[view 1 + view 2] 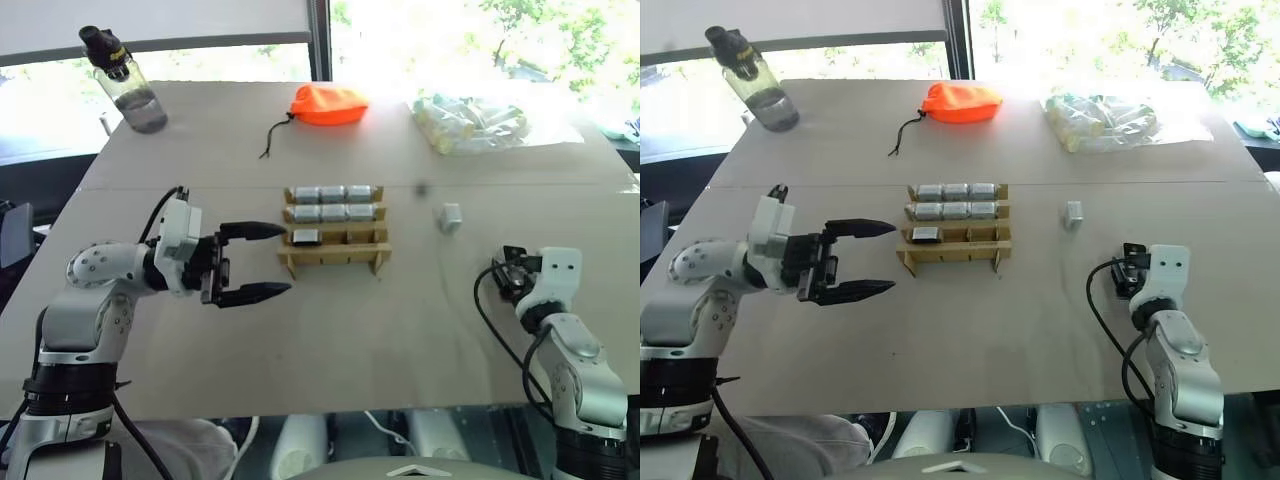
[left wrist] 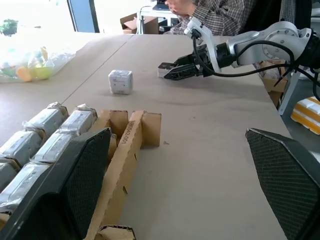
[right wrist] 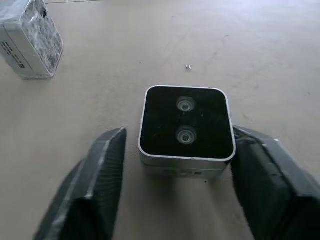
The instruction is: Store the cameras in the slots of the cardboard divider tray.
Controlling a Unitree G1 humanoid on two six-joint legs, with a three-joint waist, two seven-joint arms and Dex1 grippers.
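Tray: the cardboard divider tray (image 1: pixel 334 232) stands mid-table, in front of the left hand. Its two far rows are full of wrapped silver cameras (image 1: pixel 333 194), three apiece. The third row holds one at its left end; the rest of that row looks empty.

Left hand: the left hand (image 1: pixel 252 260) hovers just beside the tray's left end with its two black fingers spread wide and nothing between them. It points across toward the tray, which looks like a waiting pose or a readiness to steady the cardboard.

Right hand: the right hand (image 3: pixel 177 175) is low at the table's right side, well apart from the tray. Its fingers (image 3: pixel 102 170) sit on either side of a camera lying lens-face up (image 3: pixel 186 127). One finger seems to touch the casing while a narrow gap shows on the other side, so I judge the grip is closing, not yet firm.

Loose camera: another wrapped camera (image 1: pixel 450 217) sits on the table (image 1: pixel 400 330) between the tray and the right hand, waiting its turn.

Step in hand: picking up the lens-up camera, I'd say, with open slots in the near row to receive it.

Clutter: an orange pouch (image 1: pixel 328 104), a bag of pale tubes (image 1: pixel 470 122) and a water bottle (image 1: pixel 125 84) lie along the far edge, out of the working path.
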